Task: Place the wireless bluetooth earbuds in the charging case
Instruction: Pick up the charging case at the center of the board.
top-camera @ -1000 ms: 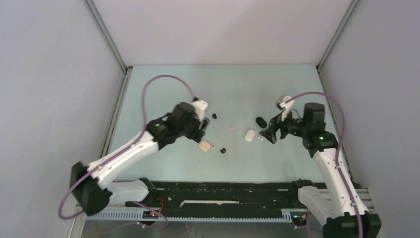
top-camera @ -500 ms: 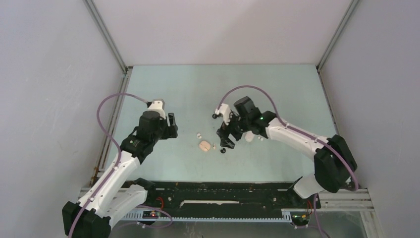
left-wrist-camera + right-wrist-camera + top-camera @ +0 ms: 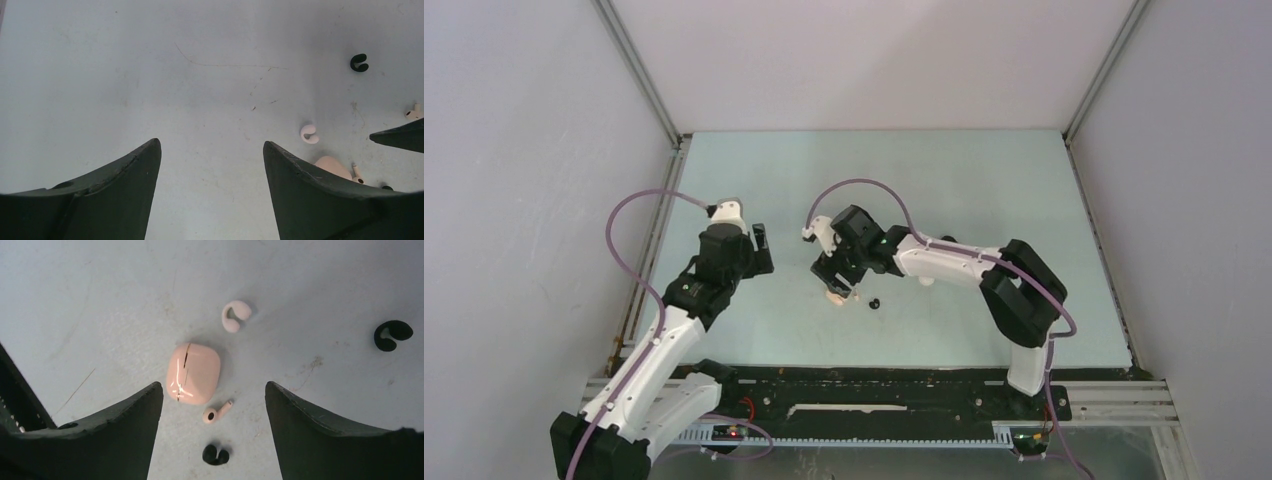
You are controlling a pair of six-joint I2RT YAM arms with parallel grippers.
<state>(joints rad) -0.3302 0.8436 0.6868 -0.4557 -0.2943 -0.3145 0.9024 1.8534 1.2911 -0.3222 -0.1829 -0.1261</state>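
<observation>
A closed pink charging case (image 3: 193,373) lies flat on the table. Beside it rest a pink stemmed earbud (image 3: 217,412) and a black earbud (image 3: 215,455). A white C-shaped earbud (image 3: 235,315) and another black earbud (image 3: 393,334) lie farther off. My right gripper (image 3: 214,386) hovers open just above the case (image 3: 835,296), with the case's near end and the pink earbud between its fingers' lines. My left gripper (image 3: 212,145) is open over bare table, left of the case (image 3: 332,166), holding nothing. It also sees the white earbud (image 3: 309,133).
A white case (image 3: 927,281) peeks out from under the right forearm. A small white stemmed earbud (image 3: 413,112) lies near the right gripper's finger. Grey walls enclose the table on three sides. The left gripper (image 3: 762,252) stands near the left wall.
My right arm has swung from the table's right side leftward to above the pink case. My left arm has drawn back left, away from the case.
</observation>
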